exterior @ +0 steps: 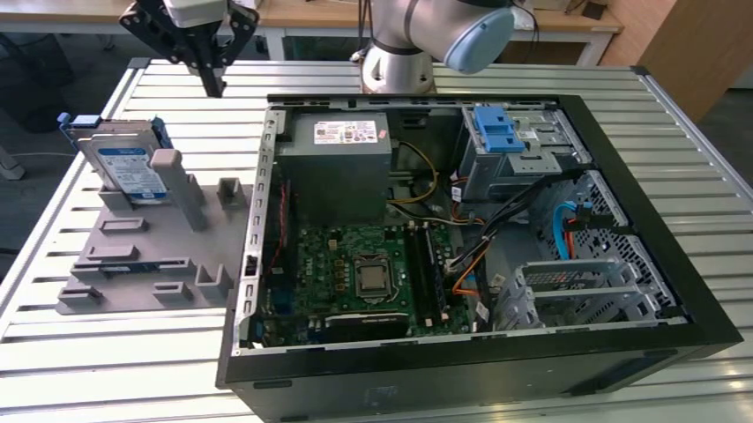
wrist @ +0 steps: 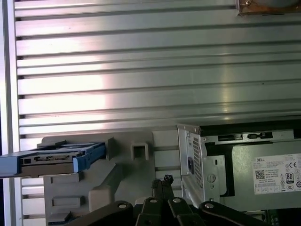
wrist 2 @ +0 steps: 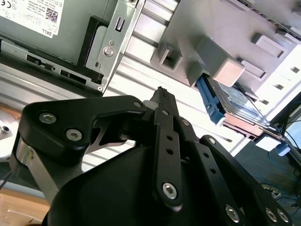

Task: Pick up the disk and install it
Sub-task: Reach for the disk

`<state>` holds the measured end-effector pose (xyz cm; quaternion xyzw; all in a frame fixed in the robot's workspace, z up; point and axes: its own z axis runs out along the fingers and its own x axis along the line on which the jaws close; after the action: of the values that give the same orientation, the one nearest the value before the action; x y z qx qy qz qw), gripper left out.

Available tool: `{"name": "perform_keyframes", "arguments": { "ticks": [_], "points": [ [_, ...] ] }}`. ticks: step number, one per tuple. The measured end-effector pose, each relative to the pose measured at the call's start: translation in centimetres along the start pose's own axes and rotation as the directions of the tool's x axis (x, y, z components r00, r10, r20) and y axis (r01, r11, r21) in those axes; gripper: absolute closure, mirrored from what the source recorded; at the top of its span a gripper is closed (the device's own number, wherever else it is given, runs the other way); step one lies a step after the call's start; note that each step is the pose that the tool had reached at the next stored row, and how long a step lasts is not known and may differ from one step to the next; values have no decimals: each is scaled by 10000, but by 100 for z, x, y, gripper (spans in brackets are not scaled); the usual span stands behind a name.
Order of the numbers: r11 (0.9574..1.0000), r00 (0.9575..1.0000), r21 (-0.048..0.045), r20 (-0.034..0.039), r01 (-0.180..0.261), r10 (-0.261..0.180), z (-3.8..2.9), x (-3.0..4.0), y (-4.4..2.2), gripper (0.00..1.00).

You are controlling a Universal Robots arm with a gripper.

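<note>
ribbed metal table (exterior: 106,357), silver-grey blue-railed disk (exterior: 127,169) on edge in grey holder (exterior: 132,257)

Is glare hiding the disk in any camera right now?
First wrist view: a bright glare patch sits on the table slats, clear of the disk, which is evenly lit. Second wrist view: the grey fixture washes out to white past the disk, and the dark hand covers the foreground. Exterior view: even light, no glare on the disk's label.

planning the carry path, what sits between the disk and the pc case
In the exterior view, the grey holder's upright posts stand between the disk and the computer case.
</note>
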<state>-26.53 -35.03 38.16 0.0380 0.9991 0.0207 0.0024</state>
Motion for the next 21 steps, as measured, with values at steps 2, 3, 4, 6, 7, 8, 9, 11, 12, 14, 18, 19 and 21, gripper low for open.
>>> {"name": "perform_keyframes", "arguments": {
  "ticks": [2,3,4,6,7,8,9,11,12,14,18,19,21],
  "points": [
    [10000,10000,0,0,0,0,2,20,3,89],
    [10000,10000,0,0,-1,1,2,29,5,89],
    [10000,10000,0,0,-1,1,3,39,6,89],
    [10000,10000,0,0,-1,1,5,57,9,89],
    [10000,10000,-1,1,-1,1,5,66,9,89],
    [10000,10000,0,0,-1,1,6,75,10,89],
    [10000,10000,-1,1,-1,1,7,85,11,89],
    [10000,10000,0,0,-1,1,8,105,12,89],
    [10000,10000,0,1,-1,1,8,115,13,89],
    [10000,10000,0,0,-1,1,9,134,13,89],
    [10000,10000,0,0,0,0,12,175,11,89],
    [10000,10000,0,0,0,0,13,188,10,89],
    [10000,10000,0,-2,0,0,15,208,8,89]
  ]
}}
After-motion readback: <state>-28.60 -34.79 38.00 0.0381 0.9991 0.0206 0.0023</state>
